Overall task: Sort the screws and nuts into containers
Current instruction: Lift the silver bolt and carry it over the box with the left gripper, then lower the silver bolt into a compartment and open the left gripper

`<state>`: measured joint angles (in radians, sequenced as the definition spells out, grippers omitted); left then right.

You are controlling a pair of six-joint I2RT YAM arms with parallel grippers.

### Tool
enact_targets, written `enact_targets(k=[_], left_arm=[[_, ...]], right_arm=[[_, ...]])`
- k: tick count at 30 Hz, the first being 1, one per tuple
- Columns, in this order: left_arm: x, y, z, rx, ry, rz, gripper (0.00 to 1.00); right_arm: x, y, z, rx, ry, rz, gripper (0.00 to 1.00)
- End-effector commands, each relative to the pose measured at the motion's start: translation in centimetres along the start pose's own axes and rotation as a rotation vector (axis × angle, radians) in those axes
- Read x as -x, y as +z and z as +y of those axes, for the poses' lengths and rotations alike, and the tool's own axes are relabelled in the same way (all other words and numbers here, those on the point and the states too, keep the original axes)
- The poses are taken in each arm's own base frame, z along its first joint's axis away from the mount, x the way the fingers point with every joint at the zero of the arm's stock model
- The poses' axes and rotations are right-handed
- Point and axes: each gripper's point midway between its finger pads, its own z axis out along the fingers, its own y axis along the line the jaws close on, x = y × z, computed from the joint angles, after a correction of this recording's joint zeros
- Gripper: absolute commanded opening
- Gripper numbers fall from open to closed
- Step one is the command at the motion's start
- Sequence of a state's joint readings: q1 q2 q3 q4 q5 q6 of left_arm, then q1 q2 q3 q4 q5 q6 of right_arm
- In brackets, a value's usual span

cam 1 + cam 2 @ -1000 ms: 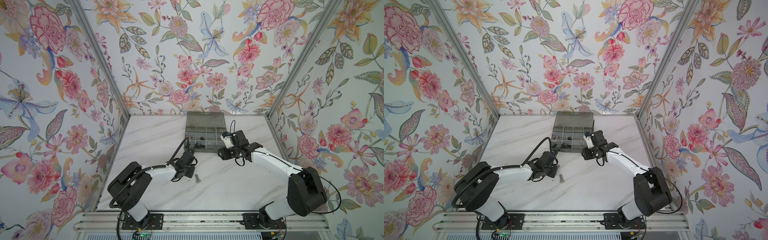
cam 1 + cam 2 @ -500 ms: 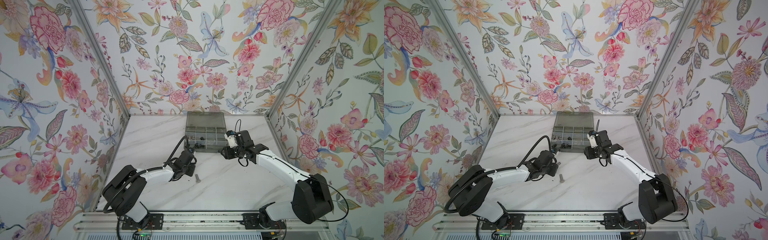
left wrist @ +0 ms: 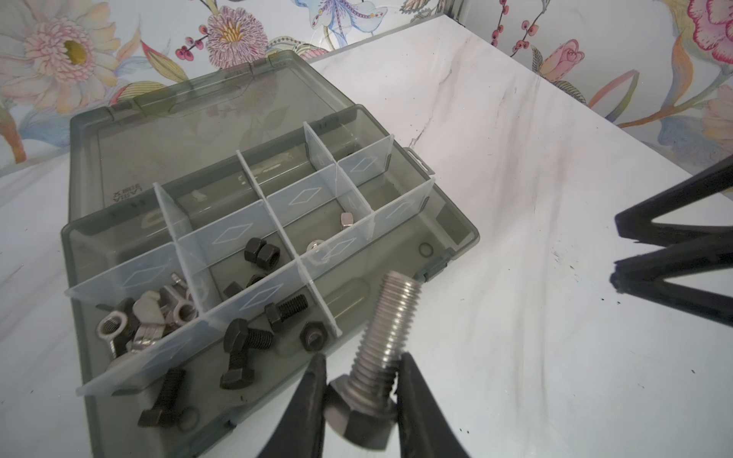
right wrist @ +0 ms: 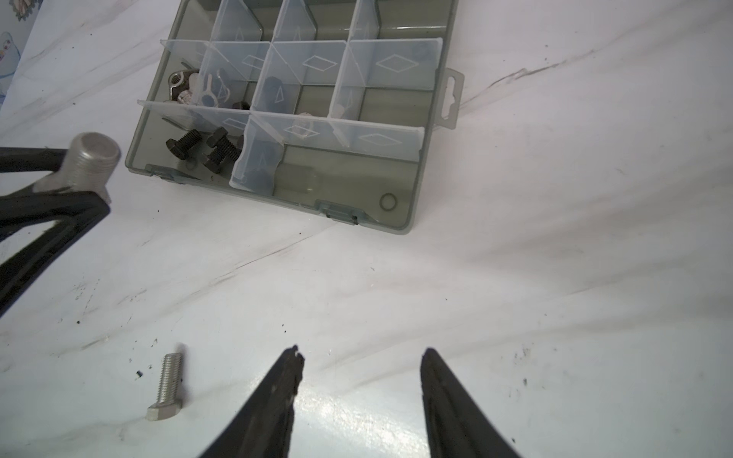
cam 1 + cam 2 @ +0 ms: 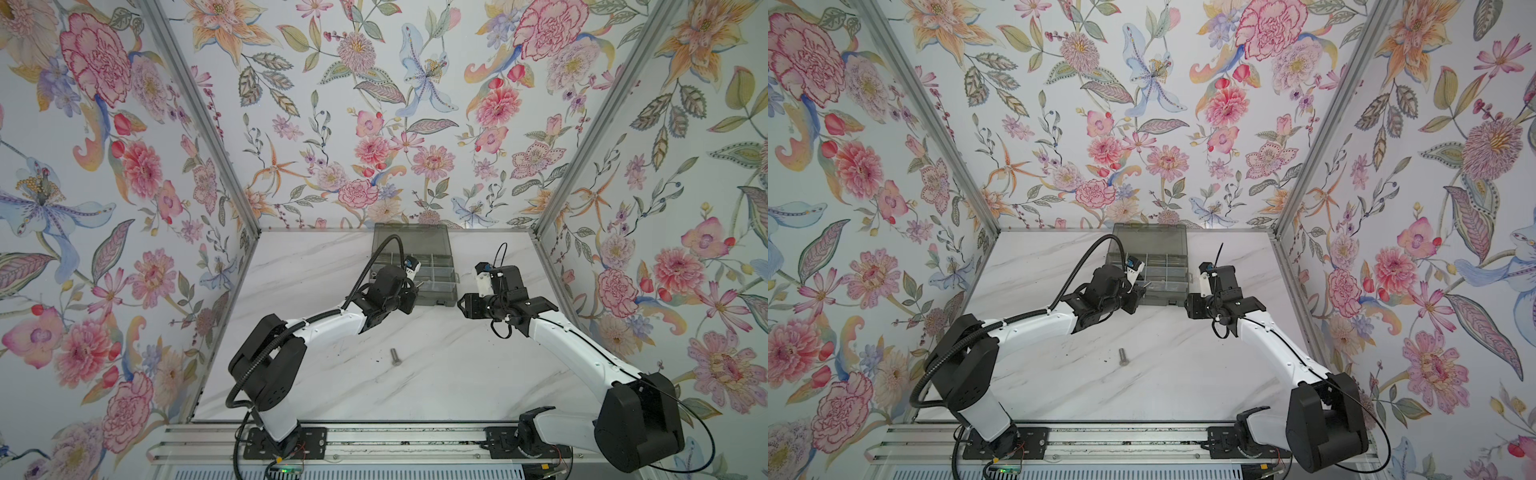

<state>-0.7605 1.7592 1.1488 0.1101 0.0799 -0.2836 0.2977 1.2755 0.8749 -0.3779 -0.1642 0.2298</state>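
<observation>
Screw [image 3: 390,313]: silver, hex head, threaded shank. Pinched just above the head by left gripper [image 3: 361,359], near organizer box [image 3: 450,222] front edge. Long axis follows the fingers, tip toward box. Right gripper [image 4: 363,353] spread, empty.

Floral-papered walls [image 5: 374,124] around a white marble tabletop [image 5: 457,374]

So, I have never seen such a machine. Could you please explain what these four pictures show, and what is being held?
These are two robot arms on a marble table, each ending in a two-finger gripper. Two pictures look down from two overhead cameras; the other two come from cameras on the wrists. The left gripper is shut on a silver bolt near the open organizer box, which holds black screws and nuts. The right gripper is open and empty. A second silver bolt lies loose on the table.
</observation>
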Motion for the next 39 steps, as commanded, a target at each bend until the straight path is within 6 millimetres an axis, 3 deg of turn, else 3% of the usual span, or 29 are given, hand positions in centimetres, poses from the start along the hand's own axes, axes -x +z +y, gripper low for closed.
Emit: enact_targets(k=[1,11,25,37,39], left_arm=[[0.8,1.6,-1.2,-0.057,0.067,-0.018,0.00],[0.9,5.1,-1.4,-0.073,0.091,-0.057,0.00],[1.1,7.2,-0.7,-0.029,0.094,-0.100,0.00],[1.0,8.7,-0.3,-0.003,0.095,-0.088,0.05],[1.0,8.9,-0.2,0.001,0.092,-0.089,0.10]], right_arm=[[-0.2,-0.8,-1.2,-0.022,0.047,-0.028,0.52],[-1.1,-1.6,-2.6,-0.014,0.099,-0.046,0.53],[-1.6,-1.1,-2.4,0.012,0.113,-0.034,0.52],[-2.1,-1.0,-2.1,0.036,0.117,-0.026,0.53],[-2.1,-1.1,-2.1,0.035,0.115,-0.028,0.53]])
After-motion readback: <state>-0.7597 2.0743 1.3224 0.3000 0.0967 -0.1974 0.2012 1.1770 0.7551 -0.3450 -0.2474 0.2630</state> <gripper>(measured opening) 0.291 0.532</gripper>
